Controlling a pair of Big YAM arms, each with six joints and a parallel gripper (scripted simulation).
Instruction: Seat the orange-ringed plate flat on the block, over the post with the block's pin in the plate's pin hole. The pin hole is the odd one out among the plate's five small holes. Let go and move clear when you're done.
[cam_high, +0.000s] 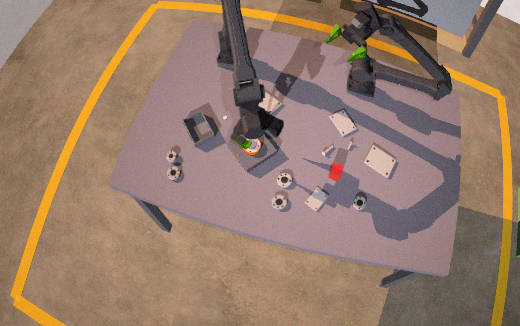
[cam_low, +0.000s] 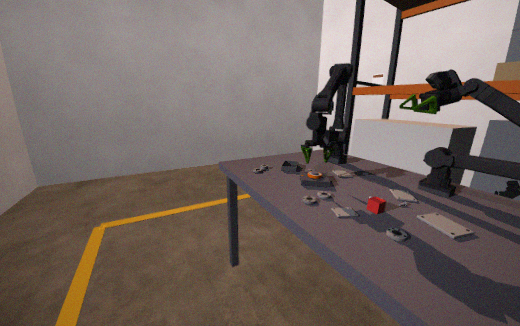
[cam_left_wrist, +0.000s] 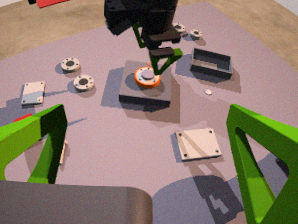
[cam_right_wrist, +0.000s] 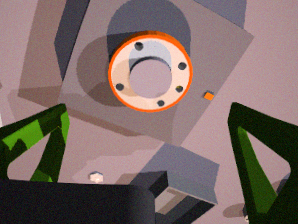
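The orange-ringed plate lies on the dark block (cam_right_wrist: 200, 123), with the block's post showing through its centre hole. Several small holes dot the ring. A small orange pin (cam_right_wrist: 209, 96) stands on the block just outside the plate's rim, apart from it. My right gripper (cam_high: 245, 142) hovers straight above the plate, open and empty, its green fingers spread to either side. My left gripper (cam_high: 347, 42) is open and empty, raised high at the back of the table. The left wrist view shows the plate (cam_left_wrist: 148, 76) and the block (cam_left_wrist: 143, 90) under the right arm.
A dark open box (cam_high: 201, 127) stands beside the block. Round flanges (cam_high: 172, 165) (cam_high: 282, 190) (cam_high: 359, 201) lie toward the front. Beige plates (cam_high: 343, 122) (cam_high: 380, 160) (cam_high: 316, 198) (cam_high: 270, 101), a red cube (cam_high: 336, 171) and small screws (cam_high: 327, 148) lie to the right.
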